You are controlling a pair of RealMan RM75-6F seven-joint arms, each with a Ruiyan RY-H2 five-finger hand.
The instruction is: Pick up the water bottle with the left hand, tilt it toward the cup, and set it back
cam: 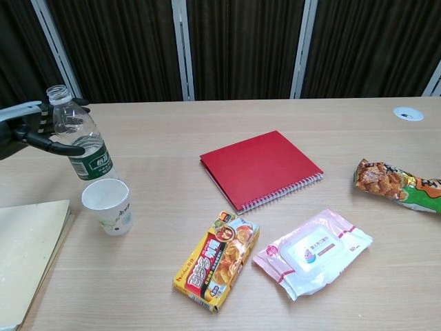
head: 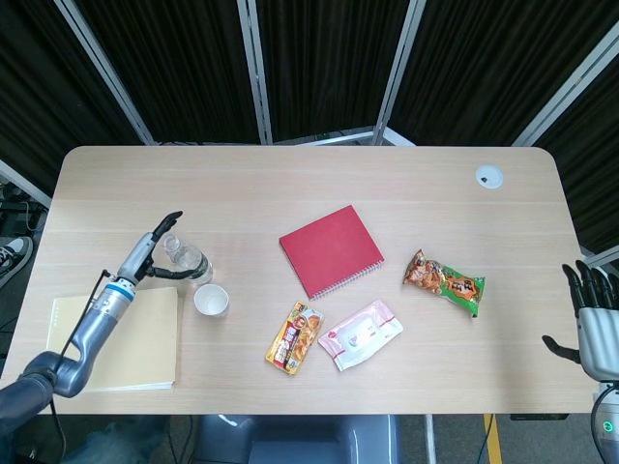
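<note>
The clear water bottle [head: 184, 259] [cam: 83, 141], uncapped with a green label, stands upright on the table just behind the white paper cup [head: 211, 301] [cam: 108, 205]. My left hand [head: 150, 253] [cam: 27, 127] is to the bottle's left with its fingers spread. One finger still curves across the front of the bottle, and nothing is gripped. At the table's right edge my right hand [head: 592, 314] hangs with its fingers apart, holding nothing; the chest view does not show it.
A yellow pad [head: 135, 338] lies under my left forearm. A red notebook [head: 331, 249] sits mid-table, with a snack box [head: 295, 336], a wipes pack [head: 360, 333] and a chips bag [head: 445, 281] to its right and front. A white grommet [head: 489, 176] sits far right.
</note>
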